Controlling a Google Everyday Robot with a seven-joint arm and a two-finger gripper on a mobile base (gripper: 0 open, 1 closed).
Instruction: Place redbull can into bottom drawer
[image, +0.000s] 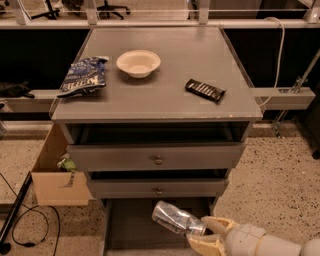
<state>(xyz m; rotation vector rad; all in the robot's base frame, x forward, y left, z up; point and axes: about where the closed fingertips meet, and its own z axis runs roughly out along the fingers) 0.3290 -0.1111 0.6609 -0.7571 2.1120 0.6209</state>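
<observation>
The redbull can (175, 218) is a slim silvery can lying tilted, held at its right end by my gripper (202, 235) at the bottom right of the camera view. The gripper's cream fingers (216, 226) are shut on the can. The can hangs over the pulled-out bottom drawer (131, 225) of the grey cabinet, just above its dark inside. The two drawers above it are pushed nearly shut.
On the cabinet top (165, 95) lie a blue chip bag (82, 76), a white bowl (138, 62) and a dark candy bar (205, 90). A cardboard box (55, 172) stands left of the cabinet. Black cables (22, 220) run on the floor at the left.
</observation>
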